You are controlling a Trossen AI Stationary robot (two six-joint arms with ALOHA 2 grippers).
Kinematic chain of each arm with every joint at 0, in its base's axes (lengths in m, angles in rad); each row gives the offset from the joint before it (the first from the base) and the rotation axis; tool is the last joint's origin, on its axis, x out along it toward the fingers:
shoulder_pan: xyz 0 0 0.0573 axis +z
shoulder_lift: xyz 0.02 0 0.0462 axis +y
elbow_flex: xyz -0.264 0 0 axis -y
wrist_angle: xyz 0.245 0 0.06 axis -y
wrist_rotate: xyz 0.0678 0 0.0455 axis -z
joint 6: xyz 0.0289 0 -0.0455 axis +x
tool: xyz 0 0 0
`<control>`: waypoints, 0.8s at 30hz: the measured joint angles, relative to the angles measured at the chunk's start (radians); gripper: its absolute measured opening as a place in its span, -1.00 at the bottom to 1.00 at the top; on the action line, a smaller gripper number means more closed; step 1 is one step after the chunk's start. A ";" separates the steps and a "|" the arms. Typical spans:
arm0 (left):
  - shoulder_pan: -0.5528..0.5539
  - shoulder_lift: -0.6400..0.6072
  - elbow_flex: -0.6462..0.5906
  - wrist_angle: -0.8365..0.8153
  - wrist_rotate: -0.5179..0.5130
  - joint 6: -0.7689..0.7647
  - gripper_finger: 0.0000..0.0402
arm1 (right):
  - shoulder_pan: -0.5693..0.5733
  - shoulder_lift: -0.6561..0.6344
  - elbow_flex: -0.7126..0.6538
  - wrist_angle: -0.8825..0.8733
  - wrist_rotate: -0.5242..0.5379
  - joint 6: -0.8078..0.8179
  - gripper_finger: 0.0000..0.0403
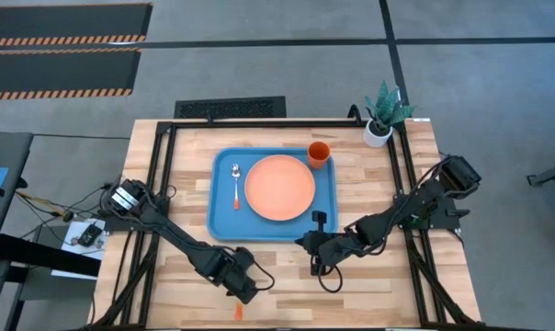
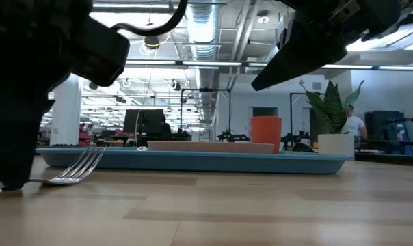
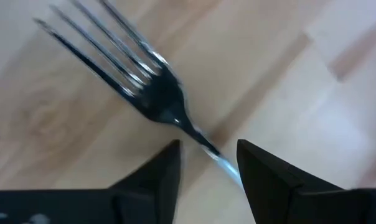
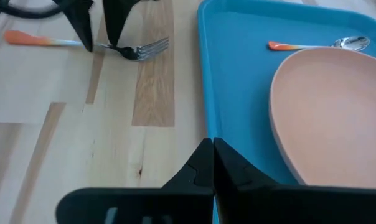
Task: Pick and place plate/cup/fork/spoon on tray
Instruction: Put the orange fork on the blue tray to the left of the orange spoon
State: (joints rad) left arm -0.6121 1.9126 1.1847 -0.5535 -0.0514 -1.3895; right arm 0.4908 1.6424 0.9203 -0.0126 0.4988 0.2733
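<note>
Wooden table (image 1: 369, 184): tray (image 1: 224, 216), fork (image 4: 129, 49), plant pot (image 1: 378, 133)

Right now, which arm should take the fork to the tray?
Left. Its gripper already straddles the fork with fingers open on the bare table, near the tray. The right gripper is shut over the tray's rim.

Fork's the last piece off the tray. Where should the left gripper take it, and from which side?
Grip the fork at its thin neck, from straight above: it lies flat on the table, and the left gripper already straddles that neck, fingers open either side.
</note>
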 joint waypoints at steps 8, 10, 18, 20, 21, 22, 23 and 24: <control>-0.002 0.001 0.001 -0.039 -0.025 0.096 -0.29 | 0.004 0.000 0.000 -0.005 0.000 0.010 -0.94; 0.000 0.000 0.001 -0.063 -0.021 0.113 -0.31 | 0.006 0.000 0.000 -0.005 0.000 0.010 -0.94; -0.003 -0.010 -0.001 -0.127 0.021 0.152 -0.46 | 0.007 0.000 0.000 -0.006 0.000 0.015 -0.94; -0.012 -0.014 -0.002 -0.173 0.034 0.160 -0.50 | 0.007 0.000 0.000 -0.009 0.000 0.015 -0.94; -0.018 -0.016 -0.003 -0.192 0.038 0.169 -0.52 | 0.007 0.000 0.000 -0.010 0.000 0.015 -0.94; -0.022 -0.017 -0.003 -0.213 0.044 0.176 -0.54 | 0.007 0.000 0.000 -0.010 0.000 0.015 -0.94; -0.027 -0.018 -0.003 -0.236 0.048 0.179 -0.56 | 0.007 0.000 0.000 -0.010 0.000 0.015 -0.94; -0.032 -0.018 -0.003 -0.255 0.049 0.185 -0.57 | 0.007 0.000 0.000 -0.010 0.000 0.015 -0.94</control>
State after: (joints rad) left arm -0.6443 1.8942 1.1820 -0.8084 -0.0020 -1.2048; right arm 0.4980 1.6424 0.9203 -0.0231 0.4988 0.2884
